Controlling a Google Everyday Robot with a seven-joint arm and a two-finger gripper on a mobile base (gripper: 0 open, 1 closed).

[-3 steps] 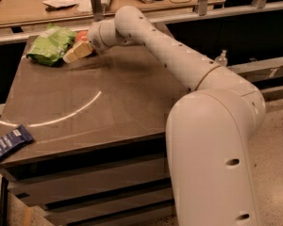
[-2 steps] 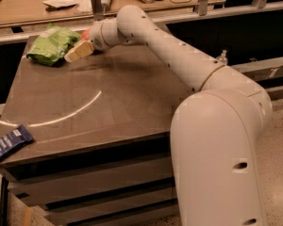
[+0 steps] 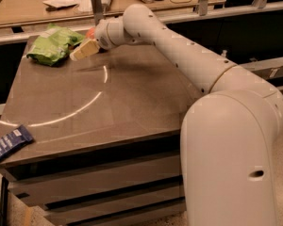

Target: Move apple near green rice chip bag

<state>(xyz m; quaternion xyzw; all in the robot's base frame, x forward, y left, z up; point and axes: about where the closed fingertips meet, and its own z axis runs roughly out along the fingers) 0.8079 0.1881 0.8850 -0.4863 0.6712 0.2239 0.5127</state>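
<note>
The gripper (image 3: 79, 52) hangs low over the tabletop's (image 3: 108, 107) far left corner, just beside the green rice chip bag (image 3: 51, 50). A sliver of the apple (image 3: 90, 32) shows behind it. Whether the gripper grasps it, I cannot tell.

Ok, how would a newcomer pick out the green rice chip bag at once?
Start at the big brown table and go to its far left corner. There lies the green rice chip bag, just left of the gripper. It is crumpled and bright green, unlike the flat dark-blue bar at the near left edge.
</note>
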